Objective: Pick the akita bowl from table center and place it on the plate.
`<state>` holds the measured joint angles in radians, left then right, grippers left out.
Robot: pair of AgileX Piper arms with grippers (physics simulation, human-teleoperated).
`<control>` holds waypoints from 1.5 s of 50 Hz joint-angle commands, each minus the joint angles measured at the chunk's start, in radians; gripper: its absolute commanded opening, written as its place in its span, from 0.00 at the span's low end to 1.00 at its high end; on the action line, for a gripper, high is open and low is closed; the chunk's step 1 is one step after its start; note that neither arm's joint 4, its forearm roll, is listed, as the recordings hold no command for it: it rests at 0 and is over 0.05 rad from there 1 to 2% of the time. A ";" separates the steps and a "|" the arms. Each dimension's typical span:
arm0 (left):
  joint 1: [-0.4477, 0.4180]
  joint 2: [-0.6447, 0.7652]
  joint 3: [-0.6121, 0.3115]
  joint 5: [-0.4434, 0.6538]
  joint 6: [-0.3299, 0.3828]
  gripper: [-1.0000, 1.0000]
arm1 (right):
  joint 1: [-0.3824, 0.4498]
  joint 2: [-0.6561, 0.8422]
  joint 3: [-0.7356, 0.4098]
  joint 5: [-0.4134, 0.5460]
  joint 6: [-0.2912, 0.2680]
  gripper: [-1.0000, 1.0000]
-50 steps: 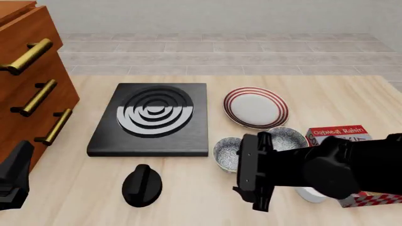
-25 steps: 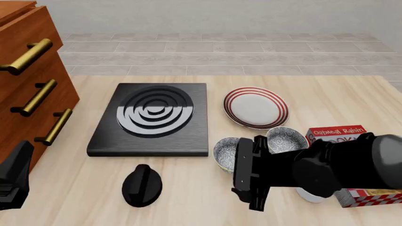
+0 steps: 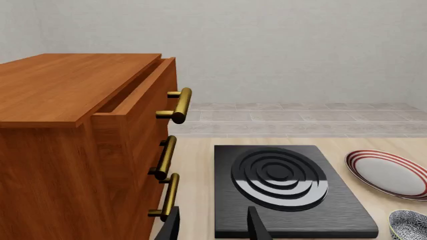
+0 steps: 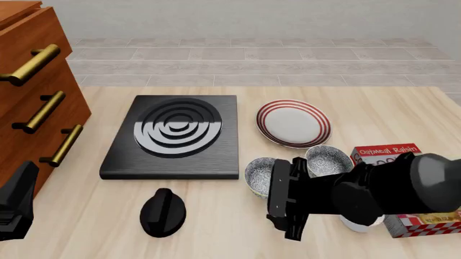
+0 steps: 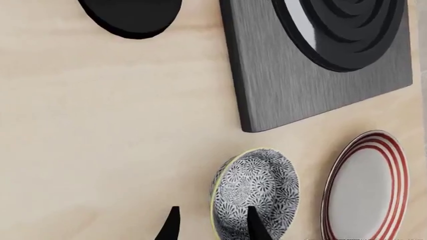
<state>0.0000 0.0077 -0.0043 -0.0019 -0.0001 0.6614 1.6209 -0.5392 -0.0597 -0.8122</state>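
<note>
Two speckled bowls that look alike stand near the table's middle. The akita bowl (image 4: 258,174) (image 5: 259,190) at table center is partly covered by my right gripper (image 4: 279,193) (image 5: 212,227). This gripper is open and hangs just above the bowl, one finger over the bowl's inside and the other outside its rim. The twin bowl (image 4: 330,158) stands to the right. Behind both lies the red-ringed plate (image 4: 293,123) (image 5: 363,192) (image 3: 388,173). At the near left edge my left gripper (image 4: 16,208) (image 3: 213,229) is open and holds nothing.
A black stove slab (image 4: 173,137) lies left of the plate, with a black knob (image 4: 163,212) in front of it. A wooden drawer cabinet (image 4: 32,102) fills the left side. A cookie box (image 4: 392,154) and a white bowl (image 4: 358,223) sit under my right arm.
My right arm has sunk lower and shifted slightly left, closer over the center bowl. The left arm and all objects have stayed put.
</note>
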 commanded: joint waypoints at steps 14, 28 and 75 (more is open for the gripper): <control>0.000 0.000 0.000 0.000 0.000 1.00 | 0.002 0.077 -0.022 -0.050 -0.018 1.00; 0.000 0.000 0.000 0.000 0.000 1.00 | 0.019 0.067 -0.009 -0.065 -0.059 0.00; 0.000 0.000 0.000 0.000 0.000 1.00 | 0.025 -0.194 -0.172 0.238 0.075 0.00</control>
<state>0.0001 0.0076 -0.0043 -0.0019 -0.0001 0.6853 1.4881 -0.6367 0.0970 -0.8209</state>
